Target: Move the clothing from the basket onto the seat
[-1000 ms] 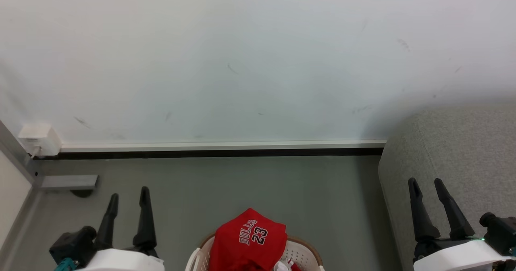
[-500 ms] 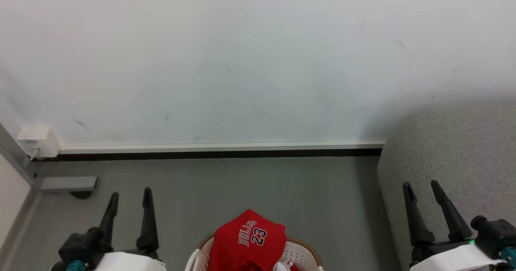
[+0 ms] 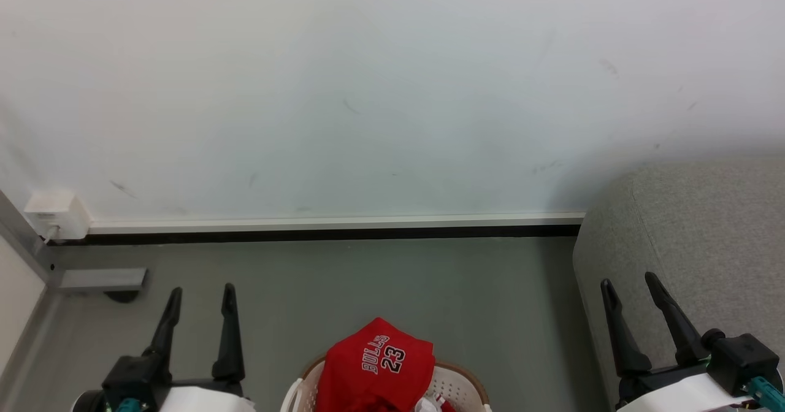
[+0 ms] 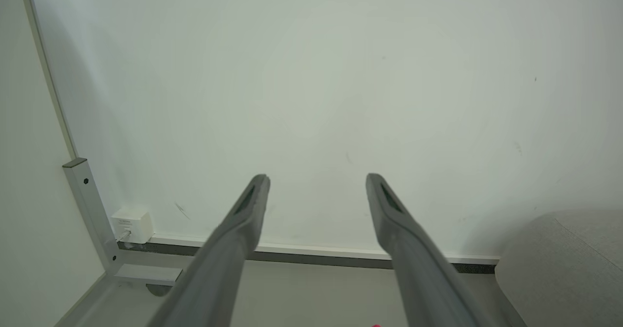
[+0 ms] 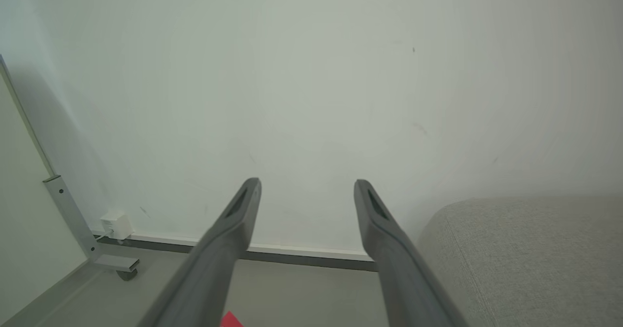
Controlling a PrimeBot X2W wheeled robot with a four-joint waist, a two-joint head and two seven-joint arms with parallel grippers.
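Beside a white wall (image 3: 368, 93) we are only starting: the clothing (image 3: 375, 363) is lying in the basket (image 3: 457, 386), the seat (image 3: 705, 228) is waiting, left gripper (image 3: 203, 288) and right gripper (image 3: 628, 279) are standing open, empty.

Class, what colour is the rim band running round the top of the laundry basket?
Brown, on the white basket; the head view shows it best.

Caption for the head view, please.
Open left claw and right claw flank red jersey in basket; sofa right.
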